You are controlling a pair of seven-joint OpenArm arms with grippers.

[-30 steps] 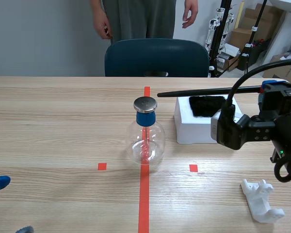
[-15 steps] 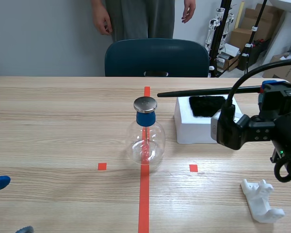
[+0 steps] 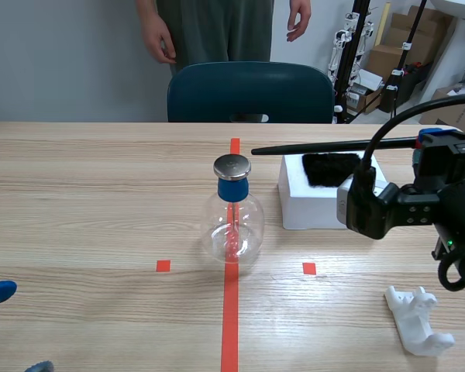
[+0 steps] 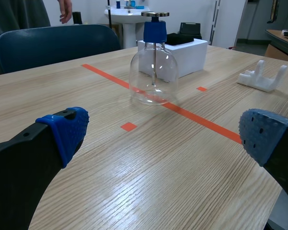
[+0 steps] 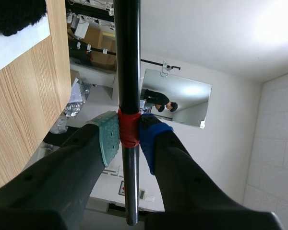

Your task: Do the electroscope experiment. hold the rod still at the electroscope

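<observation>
The wooden tabletop [image 3: 85, 194] runs away to a dark blue chair [image 3: 250, 91] with a person [image 3: 217, 27] standing behind it. A white foam box [image 3: 310, 203] sits on the tabletop with a black furry cloth [image 3: 331, 167] lying in its top. Just beside the box, on the long red tape line, stands the electroscope [image 3: 232, 225]: a clear round glass flask with a blue stopper, a flat grey metal disc on top and a thin stem hanging down inside. The rod [image 3: 318, 146] is long, thin and black with a red band; it lies level in the air above the box, and its tip ends near the disc, slightly above it and apart from it. A white plastic stand [image 3: 418, 319] lies near the right arm. The right end effector [image 5: 128, 136] pinches the rod at the red band between its green and blue pads. The left end effector [image 4: 164, 134] is spread wide, low over the tabletop, well apart from the electroscope ahead of it.
</observation>
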